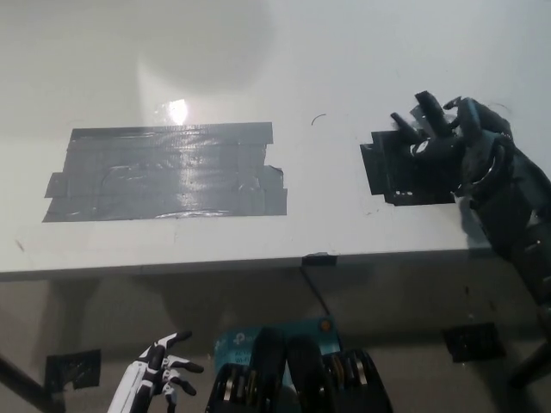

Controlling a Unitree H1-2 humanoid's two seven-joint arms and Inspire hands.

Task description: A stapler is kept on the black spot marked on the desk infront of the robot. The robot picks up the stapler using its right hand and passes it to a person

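Stapler (pixel 419 116) seems caught under your right hand's (pixel 469 151) curled fingers (pixel 430 110), over the black patch (pixel 392 176); a shallow hold could drop it on the tabletop (pixel 344 69).

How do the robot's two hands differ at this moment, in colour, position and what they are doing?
The right hand is black; the left hand is white. The right hand is up on the desk at the small black spot, fingers curled around a dark stapler; the left hand hangs below the desk edge at the lower left, away from everything. The left hand's fingers are spread and hold nothing.
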